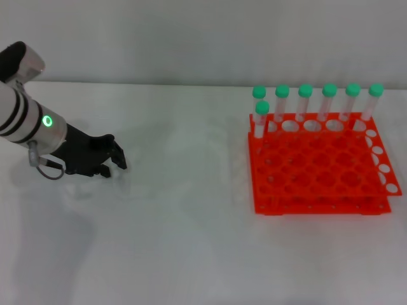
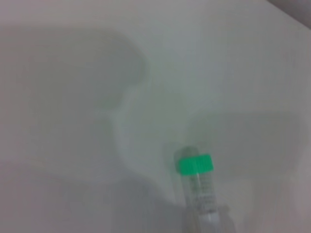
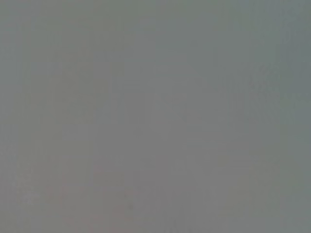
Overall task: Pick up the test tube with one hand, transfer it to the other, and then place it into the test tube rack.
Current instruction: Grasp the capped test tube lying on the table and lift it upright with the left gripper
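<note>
— What does the arm on the left look like?

— A silver-white cylinder [image 1: 25,117] with black bands around it and a small ring glowing green on its side. Its upper end wears a black cap over a pale housing.

— And the end of it?

— A black, blocky left pincer [image 1: 109,162], built of angular jointed pieces with dark fingers. A thin grey cable loops out from a small silver fitting where the cylinder meets the black part.

— Any labels?

— None that can be made out.

Test tube [image 2: 200,187] with green cap [image 2: 195,164] lies on white table [image 2: 73,97]; soft shadows fall across surface.
</note>
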`<action>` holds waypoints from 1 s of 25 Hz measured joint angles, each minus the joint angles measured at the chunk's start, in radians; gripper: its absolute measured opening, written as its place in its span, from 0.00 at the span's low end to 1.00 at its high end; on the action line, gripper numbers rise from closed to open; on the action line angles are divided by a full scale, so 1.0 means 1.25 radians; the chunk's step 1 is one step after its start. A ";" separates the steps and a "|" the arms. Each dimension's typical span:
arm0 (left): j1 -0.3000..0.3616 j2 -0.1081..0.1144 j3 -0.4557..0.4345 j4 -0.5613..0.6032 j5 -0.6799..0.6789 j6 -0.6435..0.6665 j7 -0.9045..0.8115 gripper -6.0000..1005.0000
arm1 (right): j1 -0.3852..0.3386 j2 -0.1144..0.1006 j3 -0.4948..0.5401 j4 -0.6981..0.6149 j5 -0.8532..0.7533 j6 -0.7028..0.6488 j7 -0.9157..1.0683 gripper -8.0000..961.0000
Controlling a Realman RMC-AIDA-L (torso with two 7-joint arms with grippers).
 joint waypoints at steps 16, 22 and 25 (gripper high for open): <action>-0.021 -0.008 -0.001 0.018 0.086 0.005 -0.066 0.37 | 0.000 0.002 -0.001 0.000 0.001 -0.003 0.004 0.89; -0.026 -0.007 -0.001 0.018 0.095 0.010 -0.073 0.37 | 0.000 0.002 0.000 0.001 0.001 -0.004 0.005 0.89; -0.027 -0.006 -0.001 0.018 0.100 0.014 -0.083 0.37 | 0.001 0.002 0.000 0.001 0.001 -0.004 0.005 0.89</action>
